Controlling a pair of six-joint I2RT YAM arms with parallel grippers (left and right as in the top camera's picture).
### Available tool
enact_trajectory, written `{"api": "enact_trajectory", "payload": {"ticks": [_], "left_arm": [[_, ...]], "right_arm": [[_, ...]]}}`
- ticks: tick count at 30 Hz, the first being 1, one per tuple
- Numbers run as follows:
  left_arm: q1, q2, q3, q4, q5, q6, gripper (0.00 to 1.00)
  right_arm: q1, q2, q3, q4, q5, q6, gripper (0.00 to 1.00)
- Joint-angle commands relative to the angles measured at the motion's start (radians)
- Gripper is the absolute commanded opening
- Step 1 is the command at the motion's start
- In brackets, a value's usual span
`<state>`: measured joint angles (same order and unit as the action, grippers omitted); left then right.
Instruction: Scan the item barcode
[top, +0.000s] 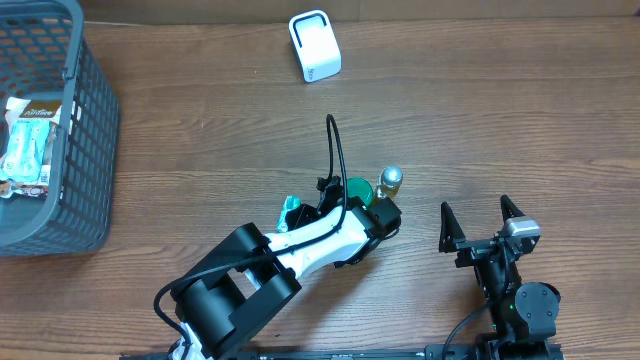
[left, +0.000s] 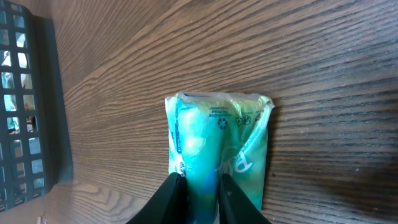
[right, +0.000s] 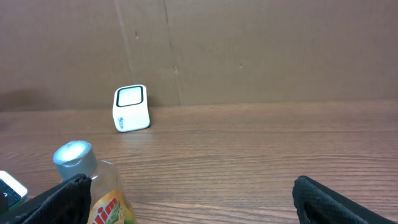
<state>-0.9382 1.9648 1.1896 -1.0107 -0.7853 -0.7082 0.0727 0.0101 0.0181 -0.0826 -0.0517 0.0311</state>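
The teal pouch (left: 217, 155) lies on the table (left: 311, 74) near its middle, well apart from the white scanner (top: 315, 45) at the far edge. The left gripper (left: 204, 190) has its fingers close on both sides of the pouch's near end, but I cannot tell if it grasps it or only touches it. The right gripper (top: 476, 208) is released, spread wide and empty, near a bottle (top: 390, 180).

My wood table (top: 200, 150), L to R: grey basket (top: 95, 130) at far left, green packet (left: 217, 143) flat approx. in middle, bottle (top: 391, 178) w/ silver cap; white box (top: 314, 46) at back.
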Motion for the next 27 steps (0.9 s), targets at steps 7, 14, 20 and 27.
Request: {"api": "enact_trajectory", "payload": {"ticks": [7,14,20,27], "left_arm": [[0.002,-0.012,0.042,0.001,0.001,0.006,0.20],[0.002,-0.012,0.056,0.002,0.043,0.010,0.20],[0.002,-0.013,0.065,-0.004,0.057,0.010,0.19],[0.003,-0.013,0.166,-0.066,0.057,0.005,0.20]], "right_arm": [[0.004,-0.007,-0.010,0.004,0.002,0.007,1.00],[0.004,-0.007,-0.010,0.004,0.002,0.007,1.00],[0.004,-0.007,-0.010,0.004,0.002,0.007,1.00],[0.004,-0.007,-0.010,0.004,0.002,0.007,1.00]]}}
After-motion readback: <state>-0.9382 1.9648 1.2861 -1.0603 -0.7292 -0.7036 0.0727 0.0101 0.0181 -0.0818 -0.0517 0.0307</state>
